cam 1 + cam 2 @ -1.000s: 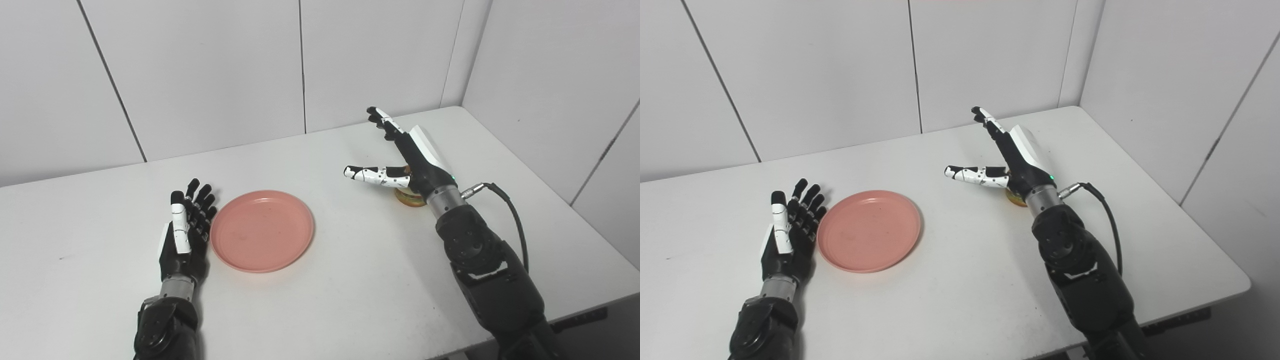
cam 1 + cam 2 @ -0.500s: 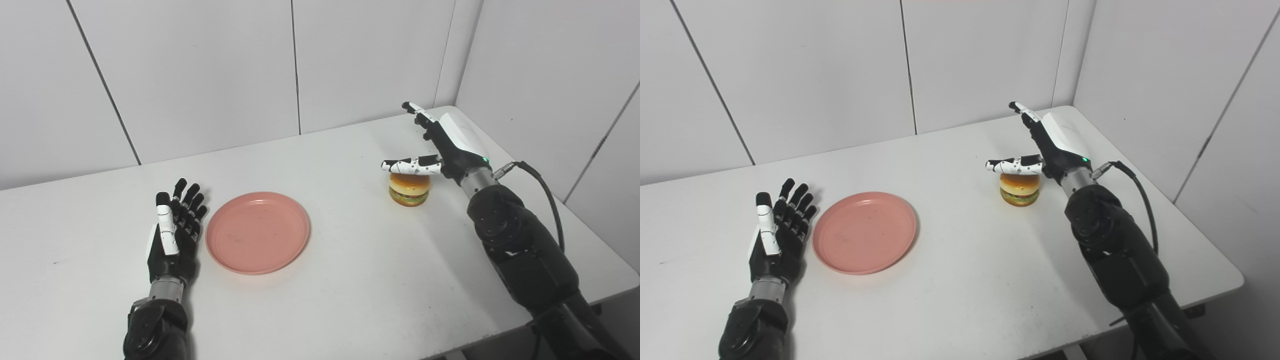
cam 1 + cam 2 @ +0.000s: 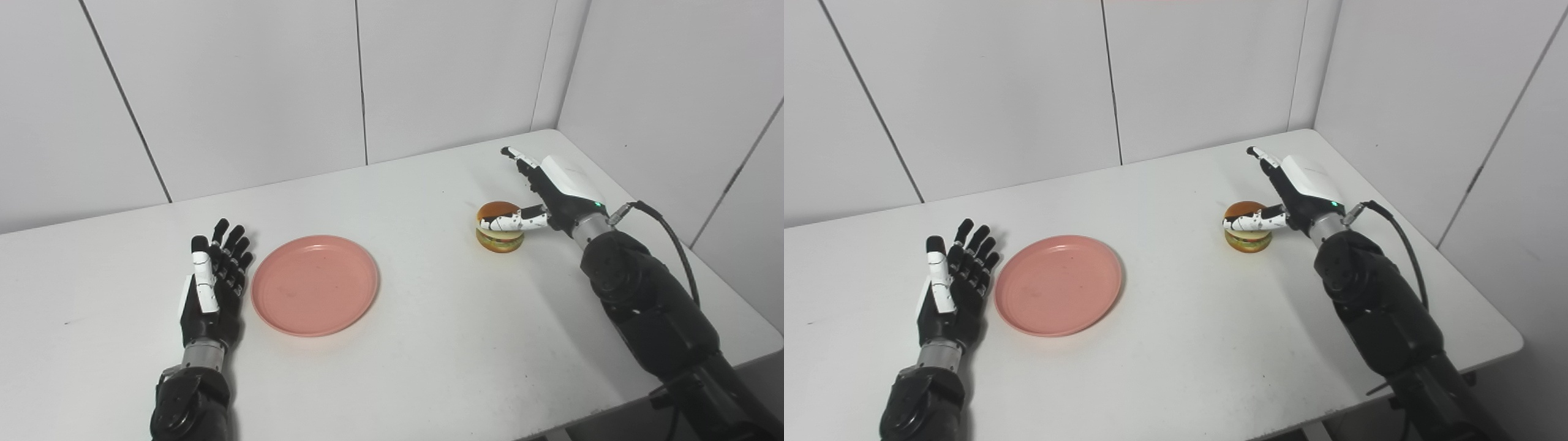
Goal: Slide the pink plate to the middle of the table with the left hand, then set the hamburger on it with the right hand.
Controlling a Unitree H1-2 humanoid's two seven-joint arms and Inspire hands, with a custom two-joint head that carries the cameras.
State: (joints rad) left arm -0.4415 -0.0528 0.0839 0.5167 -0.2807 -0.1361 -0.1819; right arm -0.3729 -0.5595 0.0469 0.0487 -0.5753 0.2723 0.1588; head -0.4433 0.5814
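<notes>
The pink plate [image 3: 315, 285] lies flat on the white table [image 3: 429, 343], left of centre. My left hand [image 3: 212, 282] rests just left of the plate's rim, open, fingers spread and pointing away from me. A small hamburger [image 3: 499, 228] stands on the table at the right. My right hand [image 3: 551, 196] is at the hamburger's right side, open: the thumb lies across the front of the bun and the fingers stretch out behind it, not closed round it.
White wall panels close in the table at the back and on the right. The table's right edge runs close behind my right arm [image 3: 649, 306], with a black cable [image 3: 670, 236] looping off the wrist.
My right hand swung right from over the hamburger, then dropped so its thumb lies against the bun. The camera shifted slightly. Left hand and plate stayed put.
</notes>
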